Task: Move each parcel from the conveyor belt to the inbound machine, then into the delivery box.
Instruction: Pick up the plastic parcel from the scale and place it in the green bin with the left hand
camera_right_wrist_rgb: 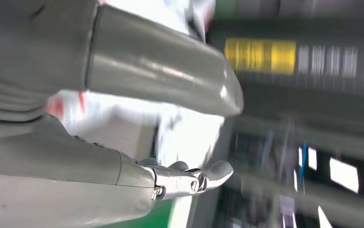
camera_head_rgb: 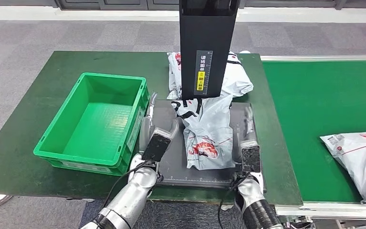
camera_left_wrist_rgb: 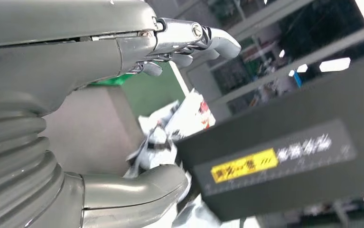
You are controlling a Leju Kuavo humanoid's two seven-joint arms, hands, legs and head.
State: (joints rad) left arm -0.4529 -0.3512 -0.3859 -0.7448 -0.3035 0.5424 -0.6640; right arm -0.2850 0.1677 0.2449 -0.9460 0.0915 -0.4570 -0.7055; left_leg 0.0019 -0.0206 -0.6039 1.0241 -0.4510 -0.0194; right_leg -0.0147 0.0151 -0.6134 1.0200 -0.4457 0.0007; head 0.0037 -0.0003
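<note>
Nearest in the head view, the left hand [camera_head_rgb: 158,138] reaches in from about 7 o'clock and rests over the left part of the dark grey scanning platform [camera_head_rgb: 171,167], fingers spread and holding nothing. The left wrist view shows the same: thumb [camera_left_wrist_rgb: 137,187] and fingers [camera_left_wrist_rgb: 194,40] well apart, with only air between them. The right hand [camera_head_rgb: 250,143] comes in from about 5 o'clock and sits at the platform's right edge, also apart from the parcel; in the blurred right wrist view its thumb [camera_right_wrist_rgb: 170,66] and fingers [camera_right_wrist_rgb: 194,178] appear spread, with nothing clamped.

Between the two hands, the grey parcel [camera_head_rgb: 208,136] with red print lies on the platform, its far end under the black scanner column [camera_head_rgb: 207,47] of the inbound machine. Neither hand touches it, as far as the head view shows.

At 9 o'clock from the platform, just beside it, stands the green delivery box [camera_head_rgb: 97,124] on the dark green table [camera_head_rgb: 23,138]. Past the column, toward 12 o'clock, a second parcel [camera_head_rgb: 235,76] lies on the table. Off at 3 o'clock, another parcel [camera_head_rgb: 360,155] rests on the green conveyor belt [camera_head_rgb: 314,105].
</note>
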